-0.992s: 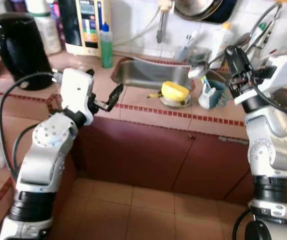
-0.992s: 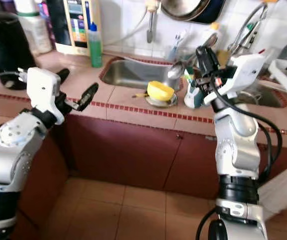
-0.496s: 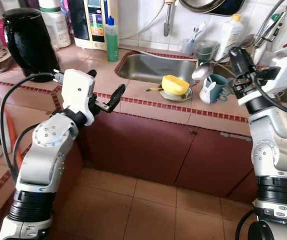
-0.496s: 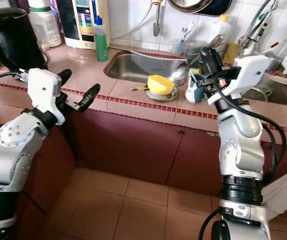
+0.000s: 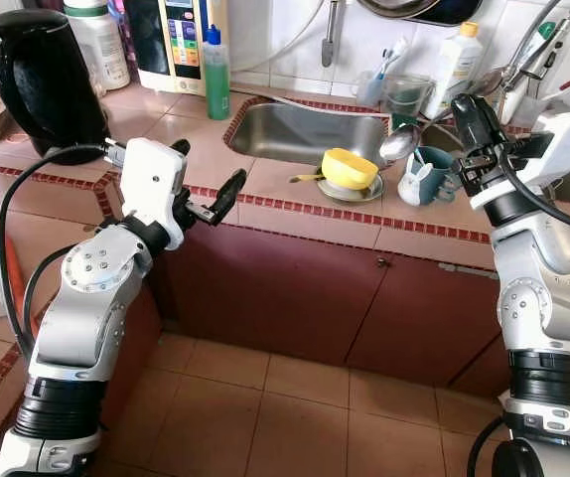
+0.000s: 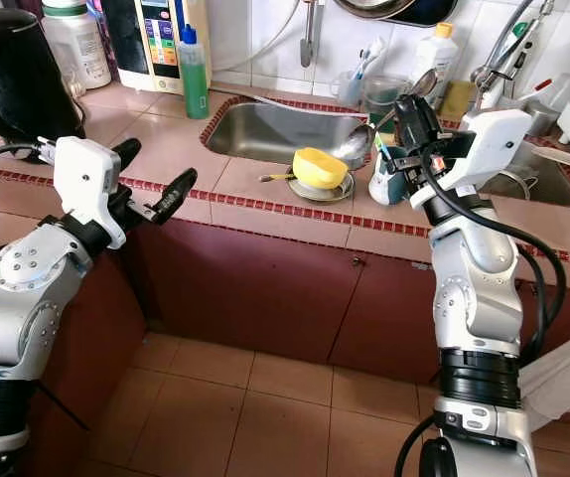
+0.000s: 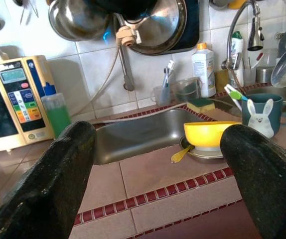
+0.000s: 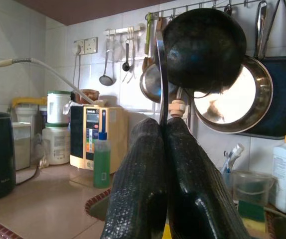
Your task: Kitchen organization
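My right gripper [image 5: 471,121] is shut on the thin handle of a large metal spoon [image 5: 401,142], held above the counter's right part. In the right wrist view the spoon rises as a thin strip over the closed fingers [image 8: 138,199]. Below the spoon stand a teal rabbit mug [image 5: 426,175] and a yellow bowl [image 5: 349,169] resting on a small plate with a yellow spoon beside it. My left gripper [image 5: 206,167] stands open in front of the counter's edge, left of the sink [image 5: 305,134], with nothing between its fingers [image 7: 48,184].
A black kettle [image 5: 47,79], a green soap bottle [image 5: 215,75] and a water unit [image 5: 178,45] stand on the tiled counter at the back left. Pans hang on the wall [image 8: 242,99]. Brown cabinet doors [image 5: 295,298] and a tiled floor lie below.
The camera has shifted, so the counter sits a little differently in view. Both arms keep their poses and the spoon stays in the right gripper.
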You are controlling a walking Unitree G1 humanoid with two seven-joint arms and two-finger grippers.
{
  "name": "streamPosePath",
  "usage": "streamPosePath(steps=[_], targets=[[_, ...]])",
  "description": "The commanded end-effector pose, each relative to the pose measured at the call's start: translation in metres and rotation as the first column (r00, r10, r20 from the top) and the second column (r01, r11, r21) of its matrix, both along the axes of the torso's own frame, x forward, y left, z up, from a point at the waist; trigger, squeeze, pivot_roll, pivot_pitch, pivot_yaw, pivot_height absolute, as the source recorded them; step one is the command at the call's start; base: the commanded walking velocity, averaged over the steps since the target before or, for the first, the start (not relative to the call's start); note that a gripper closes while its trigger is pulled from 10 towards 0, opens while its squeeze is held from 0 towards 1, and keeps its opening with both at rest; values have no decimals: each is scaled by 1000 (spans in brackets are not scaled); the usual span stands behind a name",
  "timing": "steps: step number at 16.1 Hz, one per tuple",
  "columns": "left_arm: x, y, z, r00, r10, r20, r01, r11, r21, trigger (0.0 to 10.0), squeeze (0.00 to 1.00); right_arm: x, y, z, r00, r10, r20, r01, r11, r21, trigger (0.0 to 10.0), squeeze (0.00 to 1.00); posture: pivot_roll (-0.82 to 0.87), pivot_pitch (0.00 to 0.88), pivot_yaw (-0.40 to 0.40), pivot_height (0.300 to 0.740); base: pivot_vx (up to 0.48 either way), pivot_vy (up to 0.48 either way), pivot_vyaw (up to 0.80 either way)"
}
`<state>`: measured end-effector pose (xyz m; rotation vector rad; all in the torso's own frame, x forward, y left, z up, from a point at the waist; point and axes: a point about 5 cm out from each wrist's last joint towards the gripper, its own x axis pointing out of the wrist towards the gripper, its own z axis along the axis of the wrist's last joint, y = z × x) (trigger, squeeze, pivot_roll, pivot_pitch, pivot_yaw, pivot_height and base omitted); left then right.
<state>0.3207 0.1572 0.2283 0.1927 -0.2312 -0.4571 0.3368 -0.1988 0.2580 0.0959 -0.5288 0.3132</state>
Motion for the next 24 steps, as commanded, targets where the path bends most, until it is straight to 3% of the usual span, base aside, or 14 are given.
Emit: streamPosePath(steps=[1, 24], targets=[[2, 1, 5, 1000, 6, 17, -6, 1000, -8, 10000, 0, -3, -2, 7, 1000, 5, 28, -4, 1000, -3, 10000, 0, 29, 0, -34, 740, 240, 0, 0], [2, -1, 6, 1000, -1, 30, 1, 1000, -18, 10000, 0, -4, -6, 14, 999, 5, 53, -5, 1000, 8, 10000, 0, 22, 0, -39, 740, 361, 0, 0]])
